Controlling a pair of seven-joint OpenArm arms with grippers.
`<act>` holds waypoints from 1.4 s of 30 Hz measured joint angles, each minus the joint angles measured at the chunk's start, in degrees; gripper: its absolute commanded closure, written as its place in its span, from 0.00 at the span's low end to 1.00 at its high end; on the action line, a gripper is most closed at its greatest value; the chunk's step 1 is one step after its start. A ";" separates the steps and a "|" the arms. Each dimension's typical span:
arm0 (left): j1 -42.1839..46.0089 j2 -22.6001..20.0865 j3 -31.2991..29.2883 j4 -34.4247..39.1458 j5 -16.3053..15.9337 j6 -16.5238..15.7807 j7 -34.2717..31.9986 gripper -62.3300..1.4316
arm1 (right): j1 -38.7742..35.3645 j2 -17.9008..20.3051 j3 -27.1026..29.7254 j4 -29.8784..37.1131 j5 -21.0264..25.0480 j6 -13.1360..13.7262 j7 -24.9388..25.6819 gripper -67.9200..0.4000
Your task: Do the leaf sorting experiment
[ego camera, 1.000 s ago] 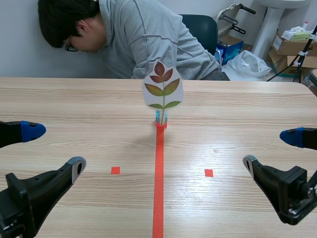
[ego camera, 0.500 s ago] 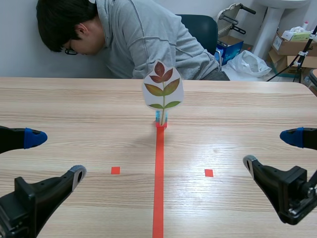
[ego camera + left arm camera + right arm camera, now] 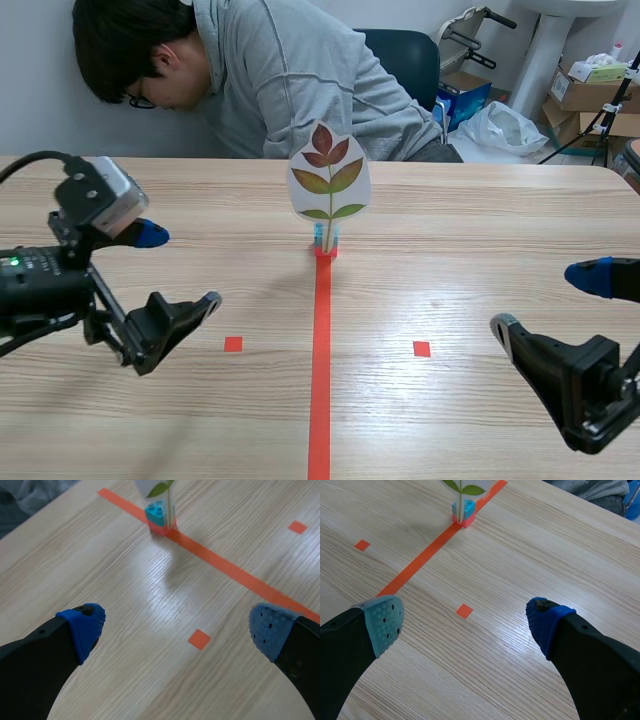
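Left gripper (image 3: 180, 268) has lowered and swung inward from the near-left corner; right gripper (image 3: 545, 300) unchanged. Leaf card (image 3: 329, 180) stands upright in a small blue-and-red brick (image 3: 325, 243) at the far end of the orange tape line (image 3: 320, 380), mid tabletop (image 3: 480, 220).

Left gripper: jaws wide apart, holding nothing, at 8 o'clock from the card, well apart. Right gripper: jaws wide, empty, at 4 o'clock.

Person (image 3: 280, 80) leans beyond the far edge, 11 o'clock.

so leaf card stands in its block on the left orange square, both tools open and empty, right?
No. The leaf card stands in its block at the far end of the centre tape line; the scene view shows it. The left tool and right tool are open and empty.
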 measured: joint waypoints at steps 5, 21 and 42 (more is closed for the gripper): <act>-14.60 3.32 7.72 -14.71 2.32 -1.16 -2.54 0.01 | 0.00 0.00 0.00 0.00 0.00 0.00 0.00 0.26; -34.88 23.76 16.98 -39.50 9.25 2.47 -5.25 0.01 | 0.00 0.00 0.00 0.00 0.00 0.02 0.02 0.26; -35.76 27.17 16.98 -41.62 9.68 3.45 -6.03 0.30 | 0.00 0.00 0.00 0.00 0.00 0.02 0.02 0.26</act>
